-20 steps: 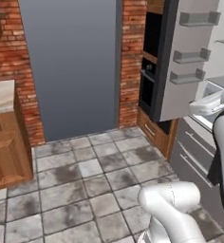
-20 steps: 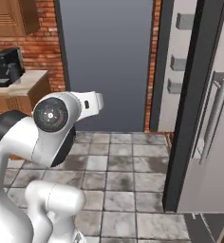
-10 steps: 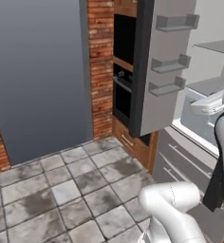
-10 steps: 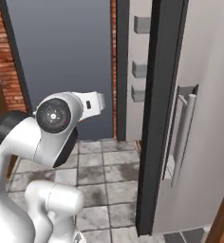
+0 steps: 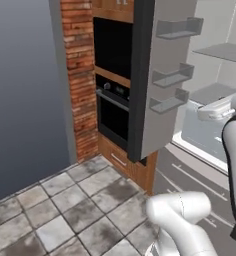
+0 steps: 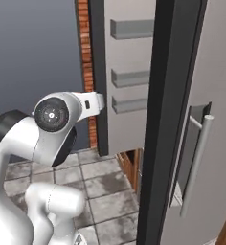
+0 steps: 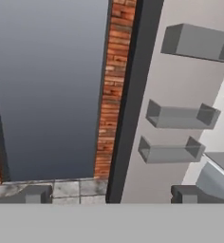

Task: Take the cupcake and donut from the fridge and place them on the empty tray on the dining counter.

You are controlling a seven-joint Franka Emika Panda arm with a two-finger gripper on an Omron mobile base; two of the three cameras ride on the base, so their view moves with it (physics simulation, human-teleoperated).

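Note:
The grey fridge stands open ahead on the right. Its left door (image 5: pixel 160 90) swings toward me with three grey door shelves, and the white interior with grey shelves (image 5: pixel 225 50) lies behind it. In the right base view the same door (image 6: pixel 134 76) shows beside the other door, seen edge-on with its bar handle (image 6: pixel 196 162). In the hand view my gripper (image 7: pixel 111 194) is open with nothing between its fingertips (image 7: pixel 33 193), facing the door shelves (image 7: pixel 180 118) from a distance. The cupcake, donut, tray and dining counter are out of view.
A brick pillar (image 5: pixel 80 75) and a black built-in oven (image 5: pixel 112 100) over wooden cabinetry stand just left of the fridge door. A large grey panel (image 5: pixel 25 90) fills the wall further left. Stone floor tiles (image 5: pixel 65 210) lie in front.
The whole picture has shifted left and grown: the base has moved toward the fridge, which now sits nearer and more central. The gripper has stayed open.

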